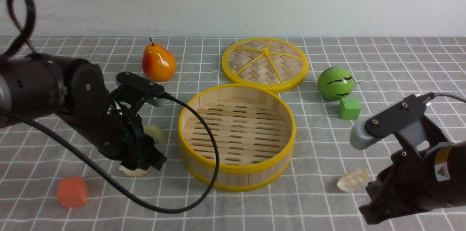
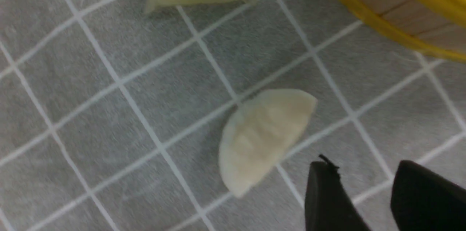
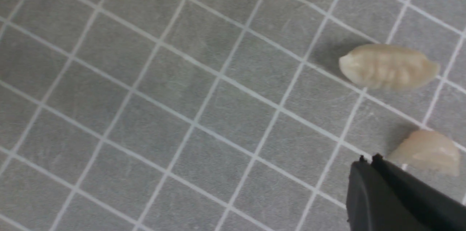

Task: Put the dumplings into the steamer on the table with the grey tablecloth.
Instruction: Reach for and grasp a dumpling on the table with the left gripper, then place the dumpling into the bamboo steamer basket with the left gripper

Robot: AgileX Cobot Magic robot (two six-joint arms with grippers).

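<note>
Grey tablecloth (image 1: 327, 143) is carrying four dumplings (image 2: 262, 140) — two lying left of the single steamer (image 1: 236, 178), two right. Left gripper (image 2: 364, 172) is hovering spread beside one; right gripper (image 3: 367, 160) is sitting pressed together, empty.

The steamer (image 1: 181, 125), a round shallow bamboo basket with yellow rims and a slatted floor, stands upright mid-tabletop on the grey tablecloth (image 1: 313, 205), which is gridded in white and slightly wrinkled. All four dumplings lie outside it on the cloth. A pale green dumpling (image 1: 156, 133) sits near its wall at 9 o'clock, and a whitish dumpling (image 1: 133, 171) at 8 o'clock lies flat on its side. A pleated cream dumpling (image 1: 352, 180) rests at 4 o'clock, with a translucent fourth dumpling (image 3: 426, 152) near it.
</note>
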